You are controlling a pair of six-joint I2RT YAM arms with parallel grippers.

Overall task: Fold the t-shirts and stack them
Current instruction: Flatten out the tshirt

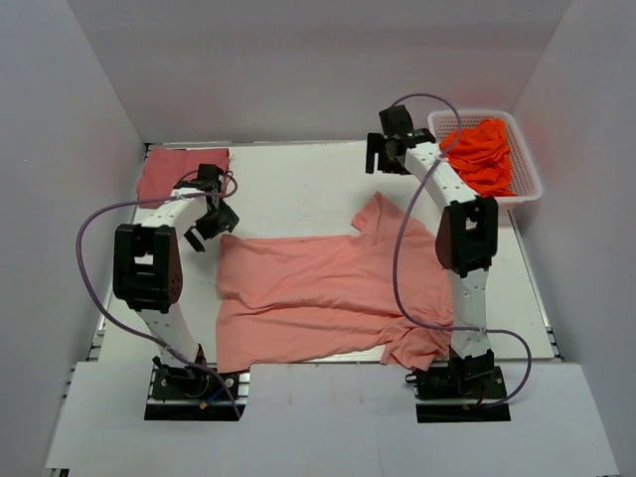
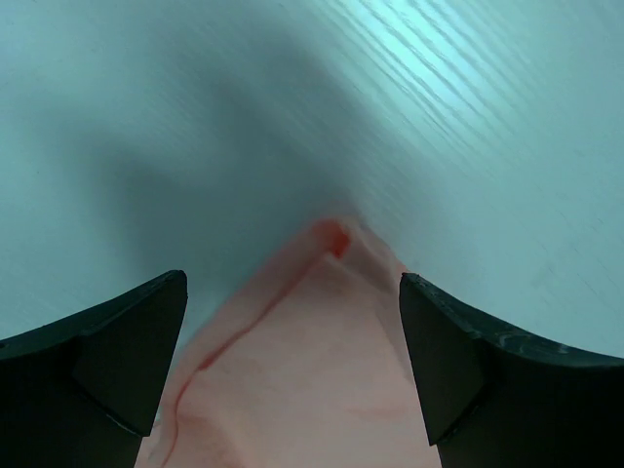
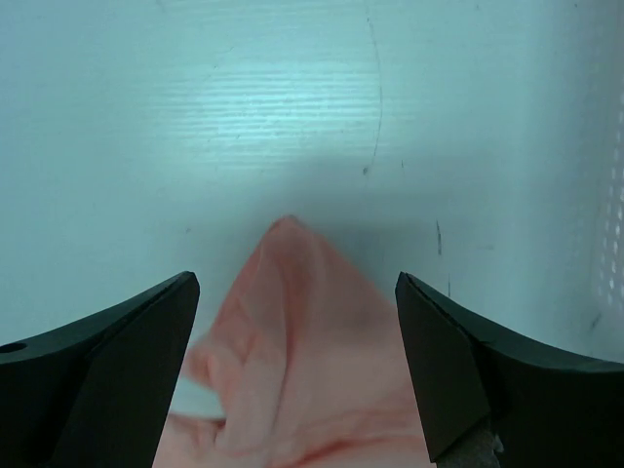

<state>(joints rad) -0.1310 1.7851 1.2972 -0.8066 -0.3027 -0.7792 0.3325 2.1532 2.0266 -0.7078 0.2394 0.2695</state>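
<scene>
Left gripper (image 2: 292,292): jaws stood wide, nothing held. A pointed corner of the salmon-pink t-shirt (image 1: 318,293) lay on the table (image 1: 298,179) in line with the gap; contact with the cloth could not be told.

Right gripper (image 3: 297,288): jaws also wide, nothing held. 1 sleeve tip of the same shirt showed in the gap between its 2 fingers, with bare table beyond it.

From above, the shirt lay spread flat and sideways at mid-table, hem to the left, 2 sleeves to the right. The left gripper hung at the far-left hem corner; the right gripper hung just beyond the far sleeve.

The rose-red t-shirt (image 1: 184,171) lay flat at the far-left corner, apart from the first. A white basket (image 1: 527,189) at the far right held crumpled orange-red cloth (image 1: 482,154).
</scene>
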